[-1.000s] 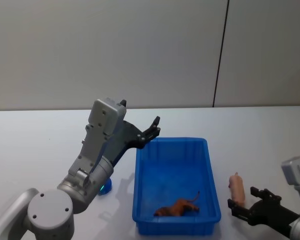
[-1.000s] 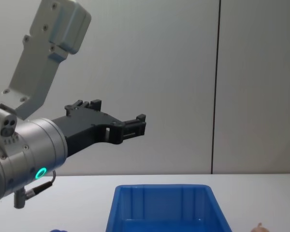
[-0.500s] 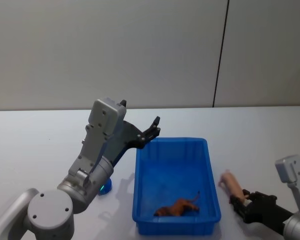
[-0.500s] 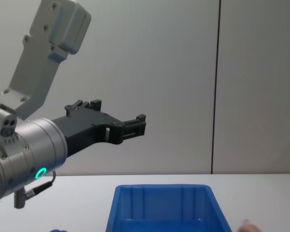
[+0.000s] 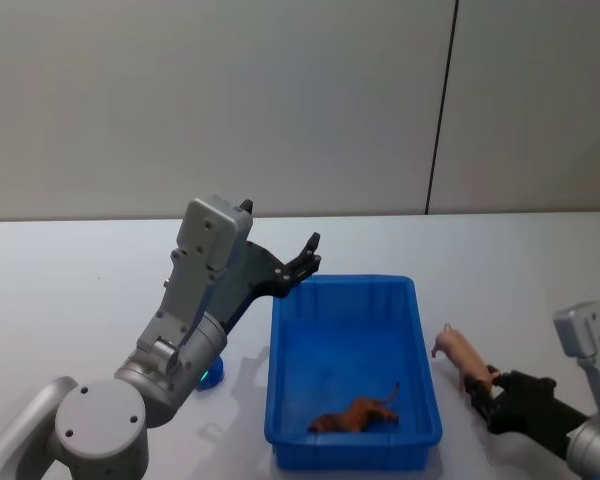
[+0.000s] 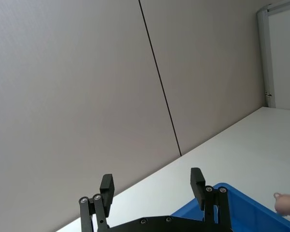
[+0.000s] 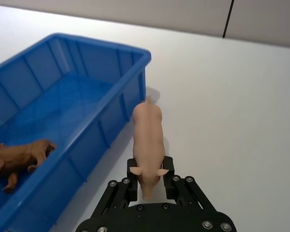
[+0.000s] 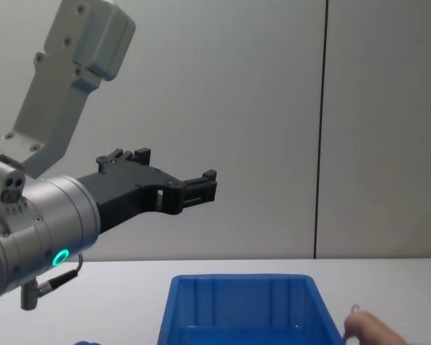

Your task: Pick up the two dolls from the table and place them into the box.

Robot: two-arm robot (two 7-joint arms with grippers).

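Right pincer [image 5: 488, 386] is at the near right of the bench [image 5: 80, 270], closed on the pale pink doll [image 5: 460, 352]. In the right wrist view the fingers [image 7: 170, 170] clamp the doll's head end, with the body and tail pointing away from the pincer. The doll sits tilted, just right of the box's right wall and outside the box [image 5: 345, 282]; it rests on the bench, casting a shadow beside it.

The brown doll [image 5: 358, 414] lies on the box floor, at the near end.

Left pincer [image 5: 308, 255] hangs in the air above the box's far left corner. Its fingers are spread apart and hold nothing.
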